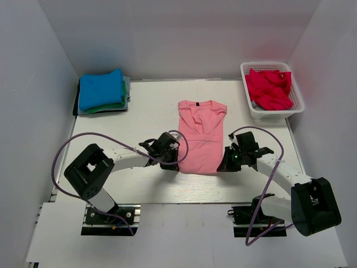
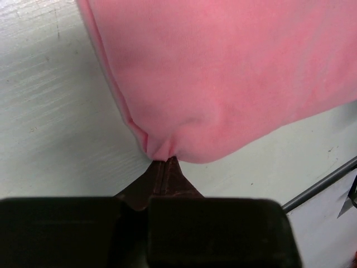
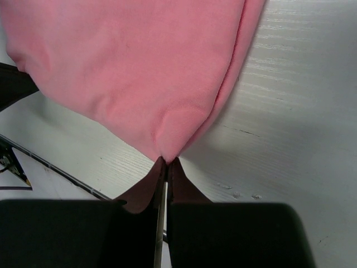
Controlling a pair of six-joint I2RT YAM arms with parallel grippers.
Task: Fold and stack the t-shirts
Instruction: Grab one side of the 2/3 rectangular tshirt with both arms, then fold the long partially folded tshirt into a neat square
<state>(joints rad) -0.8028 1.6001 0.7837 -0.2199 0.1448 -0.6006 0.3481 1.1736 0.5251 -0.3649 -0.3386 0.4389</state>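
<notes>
**Operator:** What does the top external view give me?

**Spotter:** Your salmon pink cotton short-sleeved t-shirt [image 1: 199, 134] lies as a narrow oblong on the white surface [image 1: 150, 111]. Its collar points toward the far wall. It is left of the white plastic lattice basket [image 1: 273, 113] and nearer the arm bases than the basket is. A crumpled crimson red t-shirt [image 1: 269, 88] sits inside that basket. Well to the basket's left, a folded bright blue t-shirt [image 1: 100, 88] rests on a folded green t-shirt [image 1: 114, 105]. Your left claw [image 1: 170, 161] is at the pink hem corner farther from the basket. Your right claw [image 1: 227, 162] is at the hem corner nearer the basket.

**Operator:** And the left wrist view?

**Spotter:** Your left claw [image 2: 162, 163] is closed to a thin seam. Its tips pinch a small pucker at the pink t-shirt's [image 2: 234, 72] corner. The rest of the cloth spreads away over the surface [image 2: 50, 111].

**Operator:** Right wrist view?

**Spotter:** Your right claw [image 3: 166, 163] has its fingers pressed together on the pink t-shirt's [image 3: 128, 61] other corner, which is drawn to a point at the tips. You can see bare surface [image 3: 290, 111] beside the folded edge.
</notes>
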